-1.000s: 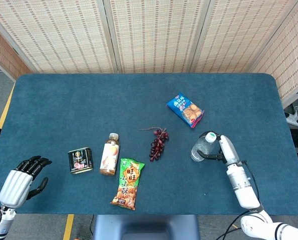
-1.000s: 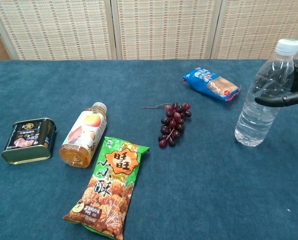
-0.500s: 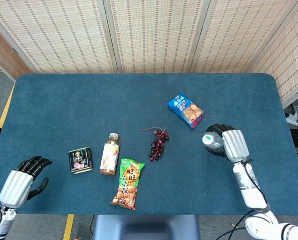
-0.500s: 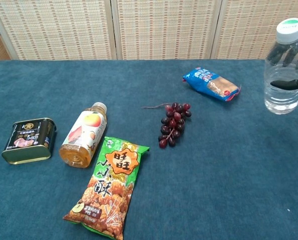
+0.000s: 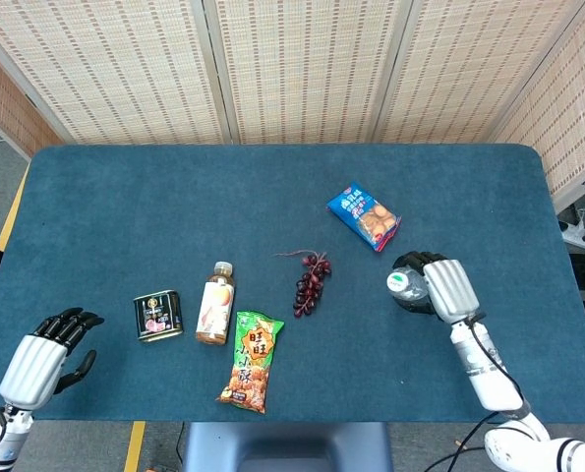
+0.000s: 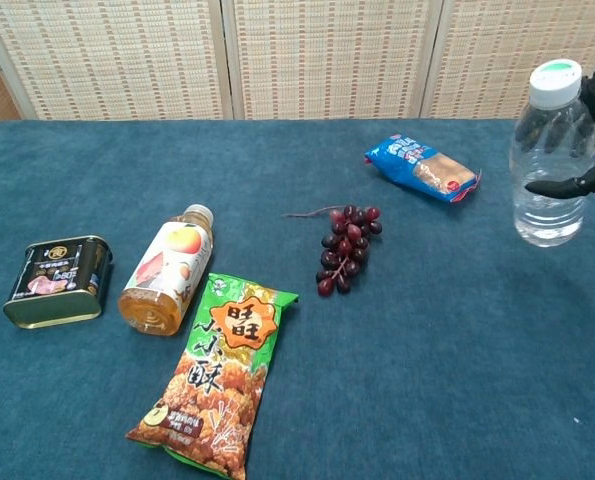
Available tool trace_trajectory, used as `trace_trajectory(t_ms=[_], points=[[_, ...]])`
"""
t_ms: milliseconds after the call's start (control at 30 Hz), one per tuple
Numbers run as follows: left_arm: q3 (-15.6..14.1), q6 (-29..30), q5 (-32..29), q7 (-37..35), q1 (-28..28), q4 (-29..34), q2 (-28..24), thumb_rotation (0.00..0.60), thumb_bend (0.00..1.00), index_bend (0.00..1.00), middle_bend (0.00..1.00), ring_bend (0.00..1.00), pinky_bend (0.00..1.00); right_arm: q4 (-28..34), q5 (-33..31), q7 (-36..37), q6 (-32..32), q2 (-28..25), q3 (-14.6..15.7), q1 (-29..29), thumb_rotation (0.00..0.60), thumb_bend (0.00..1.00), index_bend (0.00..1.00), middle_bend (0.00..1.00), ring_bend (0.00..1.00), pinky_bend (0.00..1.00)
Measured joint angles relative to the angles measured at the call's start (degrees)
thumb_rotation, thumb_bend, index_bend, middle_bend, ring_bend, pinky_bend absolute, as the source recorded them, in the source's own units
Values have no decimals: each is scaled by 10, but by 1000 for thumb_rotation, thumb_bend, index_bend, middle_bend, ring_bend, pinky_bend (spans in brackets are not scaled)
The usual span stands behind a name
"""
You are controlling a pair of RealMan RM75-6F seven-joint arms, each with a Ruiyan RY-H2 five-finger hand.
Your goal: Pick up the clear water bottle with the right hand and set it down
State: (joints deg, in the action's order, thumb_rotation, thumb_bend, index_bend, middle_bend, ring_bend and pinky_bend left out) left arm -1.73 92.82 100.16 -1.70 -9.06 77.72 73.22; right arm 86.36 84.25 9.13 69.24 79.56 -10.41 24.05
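Now right hand grasping clear water bottle over table's right part, left hand empty, fingers loosely spread.

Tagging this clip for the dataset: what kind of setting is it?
Probably a lab or demo tabletop rig, not a home: a table covered in blue cloth, woven screen panels behind it, and assorted groceries laid out, such as a snack bag and grapes.

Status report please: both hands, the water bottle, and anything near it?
Right hand grips the clear water bottle, upright and lifted. Left hand open, holds nothing. Blue snack pack and grapes lie left of the bottle, apart from it.
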Motion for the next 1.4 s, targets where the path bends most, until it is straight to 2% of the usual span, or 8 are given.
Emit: trace_trajectory(t_ms=[233, 400, 567, 900, 1000, 1200, 1267, 1400], points=[[0, 2, 1, 0, 0, 1, 0, 600, 400, 264, 272, 199, 341, 10, 54, 339, -11, -24, 26, 12, 600, 458, 822, 735, 588, 486], [0, 0, 0, 0, 0, 1, 0, 600, 400, 264, 272, 200, 341, -18, 59, 420, -10, -16, 29, 12, 600, 459, 822, 736, 589, 486], [0, 0, 1, 2, 0, 2, -1, 600, 400, 264, 272, 199, 341, -55, 53, 345, 5, 7, 24, 8, 600, 458, 822, 737, 590, 485], [-1, -1, 0, 2, 0, 2, -1, 600, 399, 264, 272, 199, 341, -134, 47, -142, 50, 59, 17, 2, 600, 458, 822, 737, 590, 486], [0, 0, 0, 1, 0, 2, -1, 600, 400, 263, 273, 200, 341, -134, 49, -221, 50, 61, 22, 3, 600, 458, 822, 737, 590, 486], [6, -16, -11, -1, -6, -7, 11, 600, 399, 264, 273, 200, 341, -111, 62, -208, 36, 46, 39, 11, 600, 458, 822, 737, 590, 486], [8, -23, -14, -1, -8, -13, 17, 600, 400, 263, 273, 200, 341, -102, 68, -159, 31, 38, 45, 15, 600, 458, 822, 737, 590, 486], [10, -21, -18, -3, -11, -20, 23, 600, 400, 264, 273, 200, 341, -85, 85, 35, 22, 19, 62, 27, 600, 458, 822, 737, 590, 486]])
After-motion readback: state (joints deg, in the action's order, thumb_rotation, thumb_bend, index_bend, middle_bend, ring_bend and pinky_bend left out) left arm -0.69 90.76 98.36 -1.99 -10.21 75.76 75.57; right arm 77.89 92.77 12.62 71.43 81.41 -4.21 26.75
